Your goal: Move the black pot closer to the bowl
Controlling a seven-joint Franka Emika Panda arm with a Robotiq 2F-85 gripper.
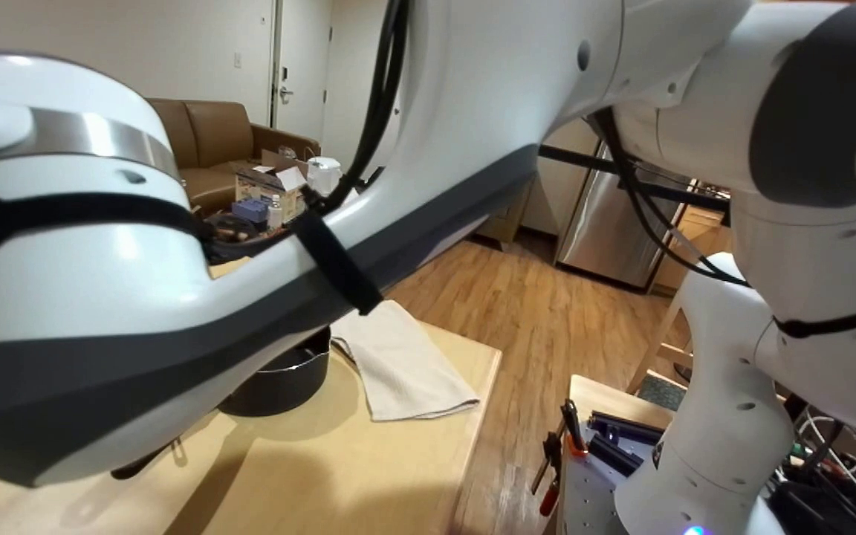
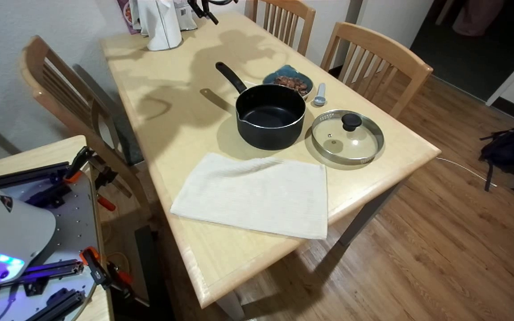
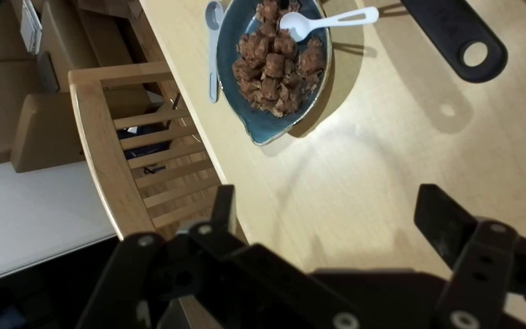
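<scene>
The pincer (image 3: 327, 204) is spread wide at the bottom of the wrist view and holds nothing. At the upper right is the handle (image 3: 450, 34), poking out above the surface (image 3: 381, 205). It looks hard and smooth, so it may slip; a firm squeeze on it, a bit in from the end, seems best. It belongs to the pot (image 2: 269, 117), in the middle of the frame in an exterior view. The pot looks stiff and tough, but heavy at the round end, so it may tip if lifted.

The bowl (image 3: 263, 127) of brown chunks (image 3: 274, 68) is at the top of the wrist view. A white spoon (image 3: 321, 23) sticks out of it toward the handle and could get knocked. In an exterior view, a scoop (image 2: 320, 96) lies beside the bowl, the lid (image 2: 348, 140) right of the pot, the towel (image 2: 257, 196) below it.
</scene>
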